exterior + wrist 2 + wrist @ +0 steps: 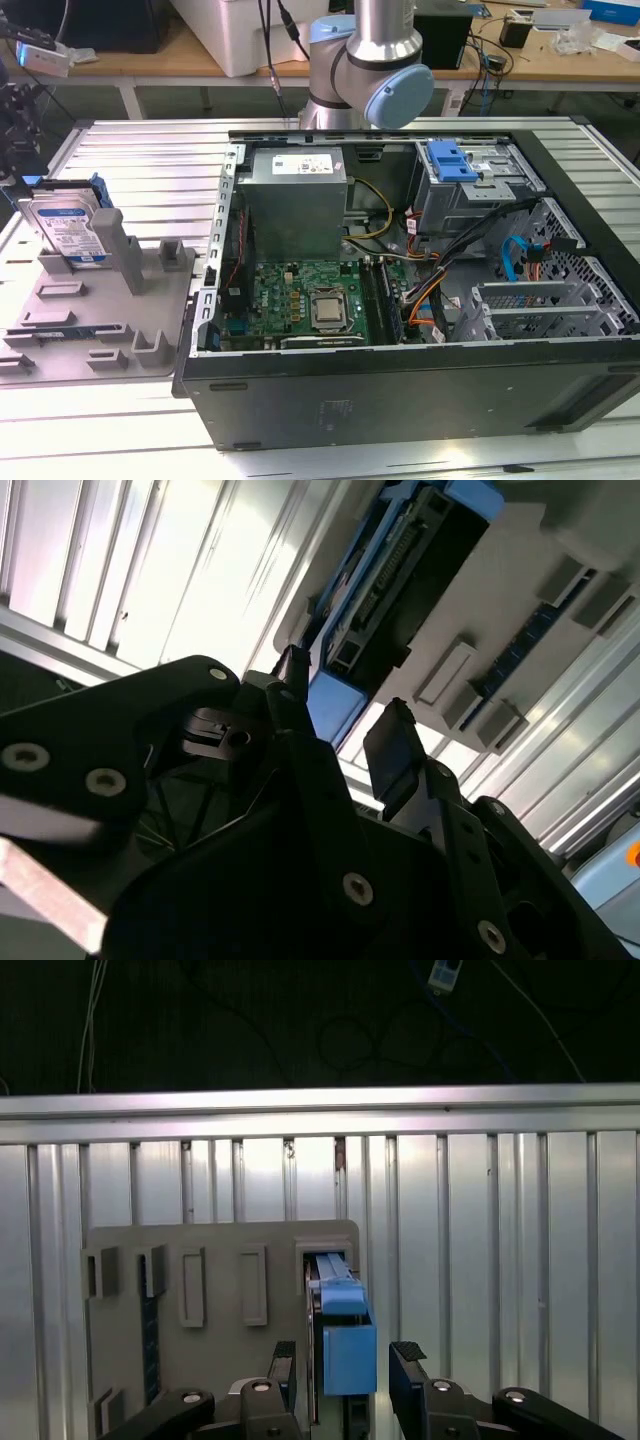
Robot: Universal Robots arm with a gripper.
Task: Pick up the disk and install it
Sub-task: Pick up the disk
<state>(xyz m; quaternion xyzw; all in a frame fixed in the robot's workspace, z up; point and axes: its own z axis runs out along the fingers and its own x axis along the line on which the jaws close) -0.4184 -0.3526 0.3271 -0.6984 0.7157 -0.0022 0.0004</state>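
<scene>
hand [346, 1358] spread, flanking disk [338, 1290] | disk on edge in grey holder [222, 1280]

A slatted metal table [140, 160] carries an open computer case [400, 400] lying on its side toward the exterior view's right. Inside it, a grey power-supply box [295, 205] sits at the far side, with a green circuit board [290, 295] and its square processor [328, 308] nearer. Farther right, a blue latch [450, 160] tops a grey drive cage [480, 195], with a blue cable [512, 255] and orange wires [420, 300] below it. On the exterior view's left lies a grey slotted tray [100, 320]. Wooden workbenches [150, 62] stand beyond.
</scene>
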